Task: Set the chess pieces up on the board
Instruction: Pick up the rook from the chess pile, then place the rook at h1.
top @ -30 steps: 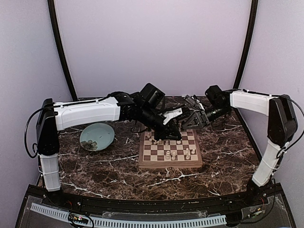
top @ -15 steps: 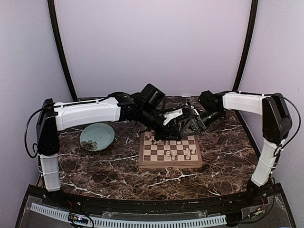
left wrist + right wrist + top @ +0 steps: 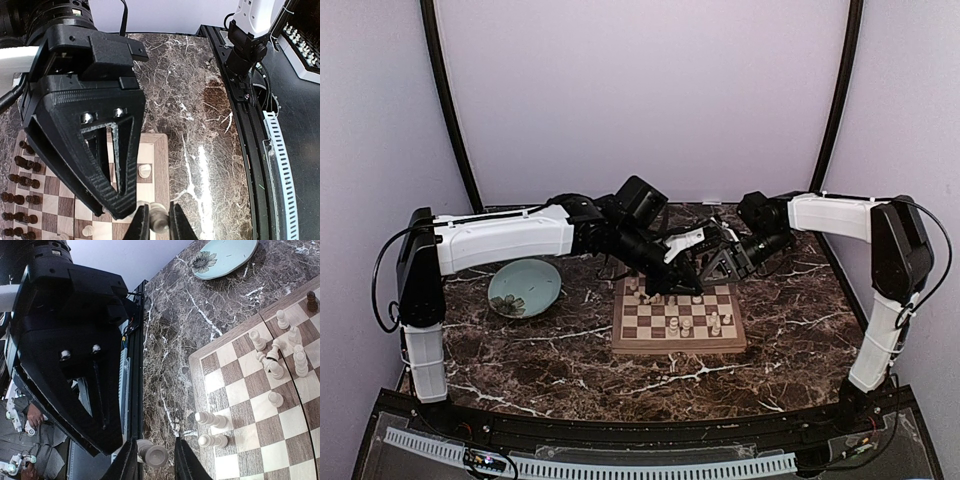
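Note:
The board (image 3: 630,338) lies mid-table, with dark chess pieces (image 3: 650,297) along its far edge and white ones (image 3: 685,325) nearer. Both grippers meet over its middle. My left gripper (image 3: 688,283) (image 3: 156,222) is shut on a cream-white piece (image 3: 159,220). My right gripper (image 3: 708,268) (image 3: 155,460) stands around a white piece (image 3: 152,455), which looks like the same one. That piece rests against one finger, with a gap to the other. In the left wrist view the right gripper (image 3: 85,125) shows large and black; a lone white piece (image 3: 144,171) stands under it.
A pale-teal plate (image 3: 524,287) (image 3: 225,255) sits left of the board on the dark marble table (image 3: 520,350). In the right wrist view, white pieces (image 3: 212,419) lean near the board's edge (image 3: 197,370) and others (image 3: 272,365) cluster further in.
The right arm has swung left to bring its gripper up to the left one, and its jaws have narrowed around the white piece. The left arm has held still, shut on the piece.

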### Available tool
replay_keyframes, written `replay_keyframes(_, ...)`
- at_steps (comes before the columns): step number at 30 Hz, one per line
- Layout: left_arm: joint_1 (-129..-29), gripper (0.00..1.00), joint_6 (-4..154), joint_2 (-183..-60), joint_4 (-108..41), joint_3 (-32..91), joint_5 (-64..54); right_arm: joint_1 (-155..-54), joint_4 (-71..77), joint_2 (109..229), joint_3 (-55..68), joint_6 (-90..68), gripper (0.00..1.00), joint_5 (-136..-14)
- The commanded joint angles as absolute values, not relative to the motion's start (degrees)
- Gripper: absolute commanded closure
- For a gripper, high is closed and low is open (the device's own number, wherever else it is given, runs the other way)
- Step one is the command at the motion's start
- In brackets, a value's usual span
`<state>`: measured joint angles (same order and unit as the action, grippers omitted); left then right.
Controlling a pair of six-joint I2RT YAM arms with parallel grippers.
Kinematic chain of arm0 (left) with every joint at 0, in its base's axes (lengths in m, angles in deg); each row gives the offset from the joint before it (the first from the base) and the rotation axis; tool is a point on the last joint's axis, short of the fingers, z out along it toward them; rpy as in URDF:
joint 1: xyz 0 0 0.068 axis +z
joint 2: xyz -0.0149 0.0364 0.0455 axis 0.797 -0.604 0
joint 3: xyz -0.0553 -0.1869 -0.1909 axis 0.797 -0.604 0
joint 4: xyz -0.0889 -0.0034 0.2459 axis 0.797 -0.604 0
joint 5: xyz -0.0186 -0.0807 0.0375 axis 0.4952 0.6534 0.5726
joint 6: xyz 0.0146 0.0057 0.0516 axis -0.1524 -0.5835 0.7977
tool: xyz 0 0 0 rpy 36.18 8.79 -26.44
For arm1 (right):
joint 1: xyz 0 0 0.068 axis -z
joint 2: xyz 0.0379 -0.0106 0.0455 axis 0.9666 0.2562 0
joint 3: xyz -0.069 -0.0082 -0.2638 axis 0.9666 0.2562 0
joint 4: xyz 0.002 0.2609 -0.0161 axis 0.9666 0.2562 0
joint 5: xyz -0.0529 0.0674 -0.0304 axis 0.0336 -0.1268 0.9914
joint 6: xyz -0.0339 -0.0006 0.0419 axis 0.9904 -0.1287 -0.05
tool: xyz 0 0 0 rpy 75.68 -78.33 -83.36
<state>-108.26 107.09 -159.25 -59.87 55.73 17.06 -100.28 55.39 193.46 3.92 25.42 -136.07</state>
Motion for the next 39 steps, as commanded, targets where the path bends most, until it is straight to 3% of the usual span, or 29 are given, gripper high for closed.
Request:
replay_keyframes(1, -108.5, 0.92, 108.1, -159.4, -59.7, 56.2, 17.7, -100.6, 55.7, 194.2, 2.0, 25.3, 0.66, -137.8)
replay_keyframes(5, -108.5, 0.92, 108.1, -159.4, -59.8, 56.3, 17.9, -100.6, 55.8, 194.6, 1.9, 25.3, 0.63, -138.1)
replay_keyframes(20, -108.5, 0.92, 107.9, -159.4, -60.1, 56.5, 17.7, -99.0, 51.2, 192.6, 2.4, 22.0, 0.84, -136.2)
replay_keyframes(28, -107.6, 0.92, 105.9, -155.5, -58.2, 49.6, 16.0, -96.0, 34.9, 180.0, 11.5, 14.9, 0.87, -119.3)
replay_keyframes(39, -97.9, 0.91, 93.8, -149.1, -47.0, 39.0, 13.1, -98.6, 27.3, 162.9, 31.4, 23.2, 0.87, -100.3)
